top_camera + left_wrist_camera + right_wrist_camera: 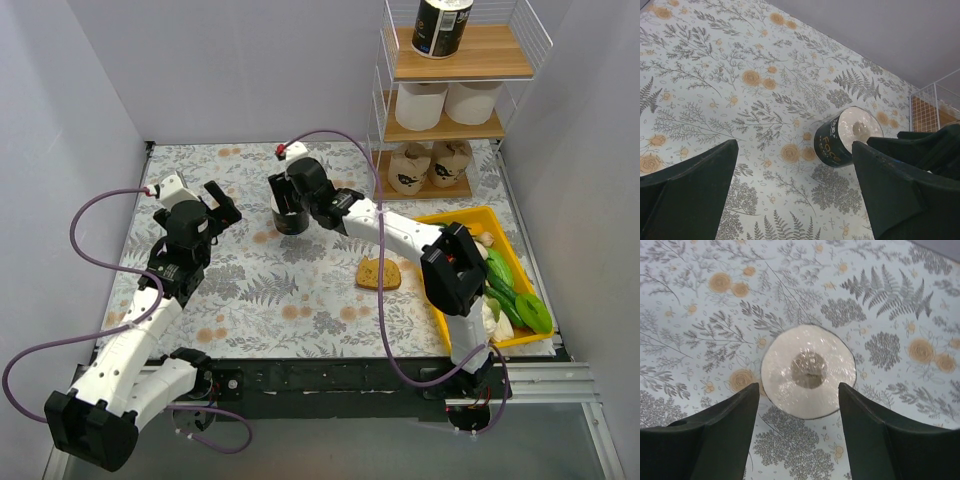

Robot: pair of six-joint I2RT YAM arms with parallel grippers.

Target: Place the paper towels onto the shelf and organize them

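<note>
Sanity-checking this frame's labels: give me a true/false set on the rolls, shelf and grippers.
1. The shelf holds two black rolls on its top tier. False: one black roll.
2. Two white rolls stand on the middle tier. True.
3. The right gripper is shut on the table roll. False: open, not clamped on it.
4. The left gripper is open and empty. True.
5. The bread is on the shelf. False: on the table.
</note>
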